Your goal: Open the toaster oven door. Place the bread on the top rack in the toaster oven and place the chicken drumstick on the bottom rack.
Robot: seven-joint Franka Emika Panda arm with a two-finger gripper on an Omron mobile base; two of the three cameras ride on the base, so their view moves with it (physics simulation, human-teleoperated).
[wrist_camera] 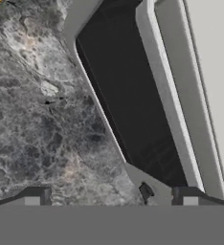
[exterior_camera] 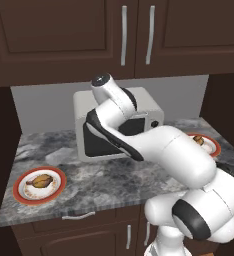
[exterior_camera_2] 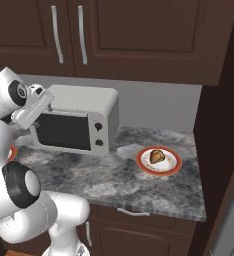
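Dark fingertips (wrist_camera: 37, 195) rise at the bottom of the hand view, set wide apart with nothing between them, so the jaws stand open. The gripper (exterior_camera_2: 39, 96) hangs at the upper left corner of the oven (exterior_camera_2: 84, 102), seen best in the right base view, just at the top edge of the door (exterior_camera_2: 64, 131); whether it touches cannot be told.

From the hand view, the door's black glass (wrist_camera: 128, 95) runs slantwise across the middle, with the pale bar handle (wrist_camera: 166, 91) along its upper long edge and the off-white oven top (wrist_camera: 212, 72) beyond. The door lies flat against the oven front, shut. The racks are hidden behind the glass.

Two dark knobs (exterior_camera_2: 98, 134) sit on the panel to the right of the door. The oven stands at the back of the grey marbled tabletop (exterior_camera_2: 114, 180), against the wall, under dark wood cabinets (exterior_camera_2: 139, 35).

Right of the oven, well apart from it, a red-rimmed plate (exterior_camera_2: 159, 161) holds a brown piece of food (exterior_camera_2: 156, 156). On the left part of the tabletop, near the front edge, a second red-rimmed plate (exterior_camera: 40, 184) holds another brown piece (exterior_camera: 42, 180). Which is bread and which is drumstick is hard to tell at this size. The white arm (exterior_camera: 154, 145) crosses in front of the oven in the left base view.
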